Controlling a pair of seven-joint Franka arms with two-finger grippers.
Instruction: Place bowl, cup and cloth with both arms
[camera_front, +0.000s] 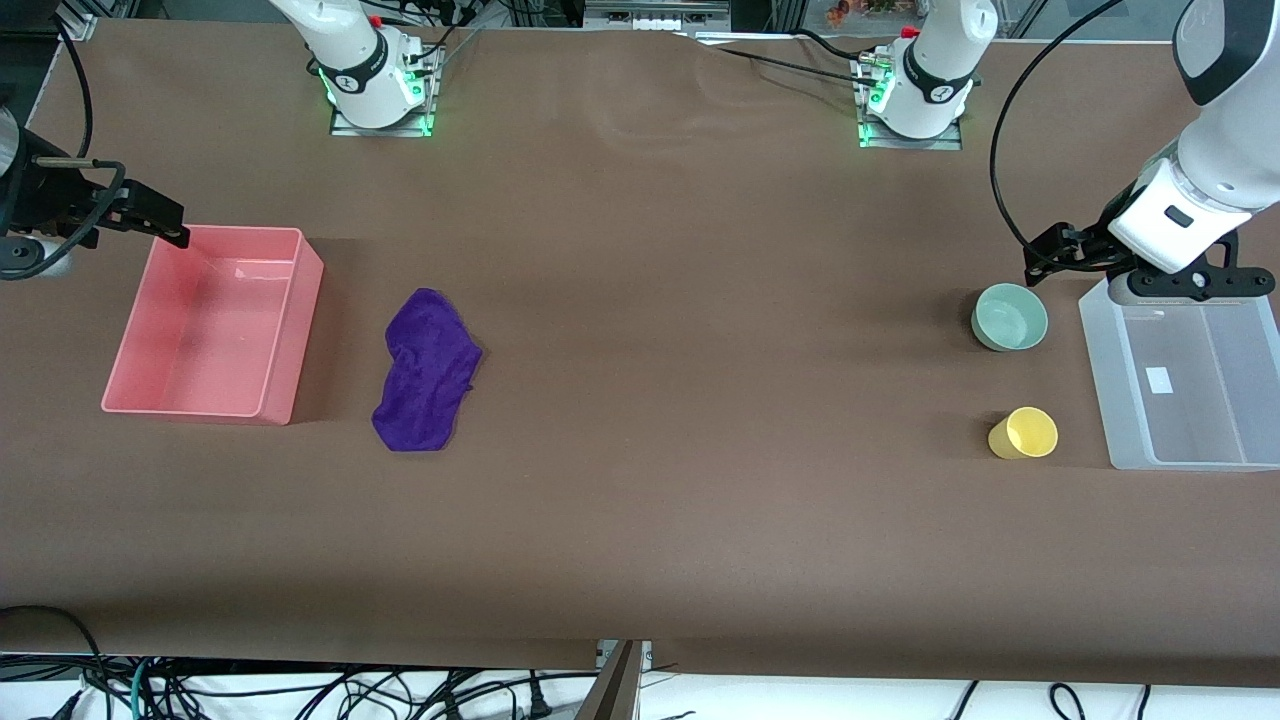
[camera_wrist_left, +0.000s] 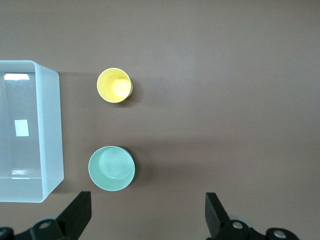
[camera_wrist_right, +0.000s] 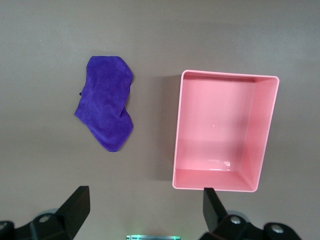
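1. The right gripper (camera_front: 150, 218) hangs in the air at the right arm's end of the table, over the rim of the pink bin (camera_front: 290, 330) at the corner nearest that arm's base. Its fingers are spread wide and hold nothing; in the right wrist view both black fingertips (camera_wrist_right: 77, 205) stand far apart with bare table between them.
2. The pink bin is a rectangular tub, upright and empty. In the right wrist view its inside (camera_wrist_right: 220, 125) shows only a glossy pink floor.
3. The purple cloth (camera_front: 428, 370) lies crumpled on the brown table (camera_front: 700, 400) just beside the pink bin, toward the middle of the table, not touching it. The right wrist view shows the cloth (camera_wrist_right: 106, 101) apart from the bin.
4. The green bowl (camera_front: 1010, 317) stands upright and empty toward the left arm's end of the table, near the clear bin (camera_front: 1120, 390) but apart from it.
5. The yellow cup (camera_front: 1024, 433) stands nearer to the front camera than the bowl, apart from it, and also beside the clear bin. In the left wrist view the cup (camera_wrist_left: 114, 85) and bowl (camera_wrist_left: 111, 168) sit side by side along the bin's wall (camera_wrist_left: 50, 130).
6. The left gripper (camera_front: 1045, 260) hangs over the table just by the bowl and the clear bin's corner. Its fingers (camera_wrist_left: 80, 212) are wide open and hold nothing.
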